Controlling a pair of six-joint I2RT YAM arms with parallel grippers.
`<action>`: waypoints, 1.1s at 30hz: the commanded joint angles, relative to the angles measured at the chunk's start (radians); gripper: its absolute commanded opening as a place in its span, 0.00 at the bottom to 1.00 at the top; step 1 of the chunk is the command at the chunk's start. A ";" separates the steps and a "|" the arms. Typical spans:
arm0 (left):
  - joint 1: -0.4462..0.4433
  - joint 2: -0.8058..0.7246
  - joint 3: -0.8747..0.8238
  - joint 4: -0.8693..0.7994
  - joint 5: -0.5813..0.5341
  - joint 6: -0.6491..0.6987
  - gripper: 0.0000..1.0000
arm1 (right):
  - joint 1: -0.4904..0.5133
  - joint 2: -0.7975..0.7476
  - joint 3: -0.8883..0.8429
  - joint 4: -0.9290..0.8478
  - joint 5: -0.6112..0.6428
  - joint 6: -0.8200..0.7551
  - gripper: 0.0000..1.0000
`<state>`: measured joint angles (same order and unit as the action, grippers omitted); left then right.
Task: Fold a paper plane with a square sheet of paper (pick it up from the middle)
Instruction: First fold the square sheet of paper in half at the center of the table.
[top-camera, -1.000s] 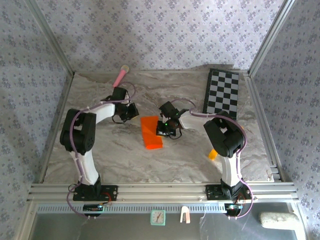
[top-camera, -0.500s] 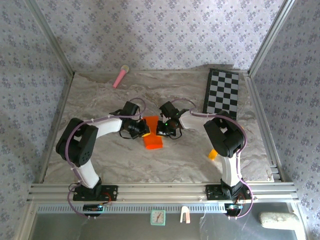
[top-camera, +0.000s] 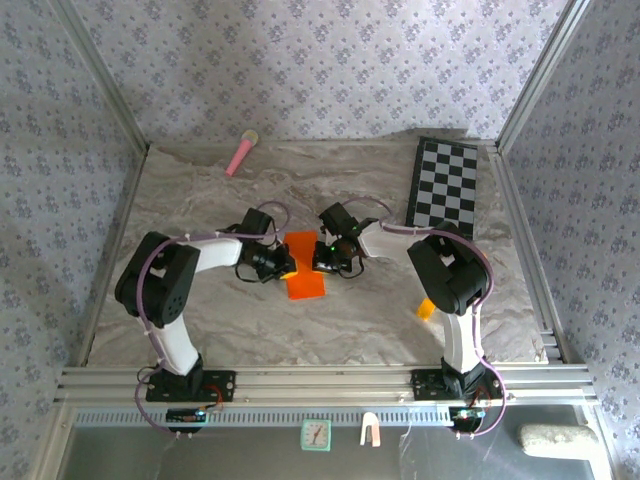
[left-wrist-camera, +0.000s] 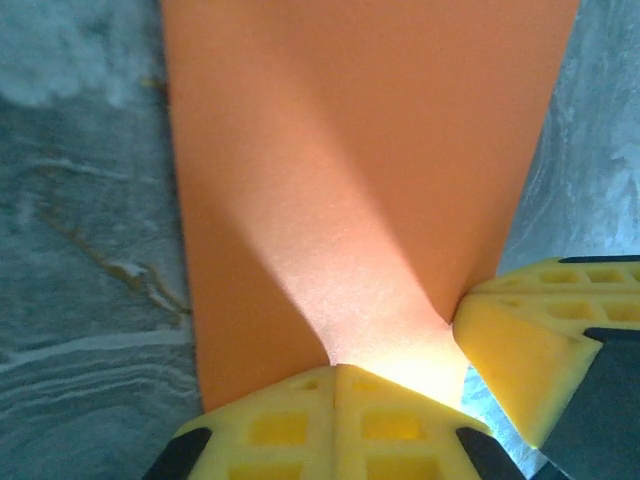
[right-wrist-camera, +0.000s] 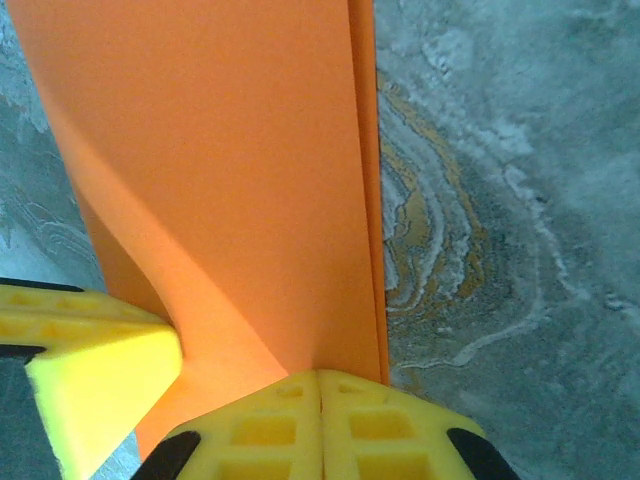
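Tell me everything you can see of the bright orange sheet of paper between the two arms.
The bright orange sheet of paper is thin, plain and matte. It lies near the middle of the grey marbled table as a narrow oblong. In the right wrist view a second layer shows along one long edge, so it is folded. The left tool and the right tool meet it from opposite sides, both shut, and the paper seems to bend slightly there.
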<state>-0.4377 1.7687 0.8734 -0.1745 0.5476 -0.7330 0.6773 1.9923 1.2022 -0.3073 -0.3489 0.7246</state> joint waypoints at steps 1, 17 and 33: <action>0.066 -0.024 -0.088 -0.079 -0.082 0.043 0.05 | -0.011 0.146 -0.096 -0.203 0.194 0.004 0.06; -0.026 -0.136 -0.120 0.162 0.042 -0.126 0.05 | -0.012 0.155 -0.098 -0.191 0.186 0.006 0.06; 0.004 -0.076 -0.166 -0.032 -0.014 0.046 0.05 | -0.010 0.158 -0.110 -0.179 0.185 0.007 0.06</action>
<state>-0.4610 1.6943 0.7509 -0.0891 0.5804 -0.7532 0.6765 1.9957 1.2011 -0.3054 -0.3542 0.7250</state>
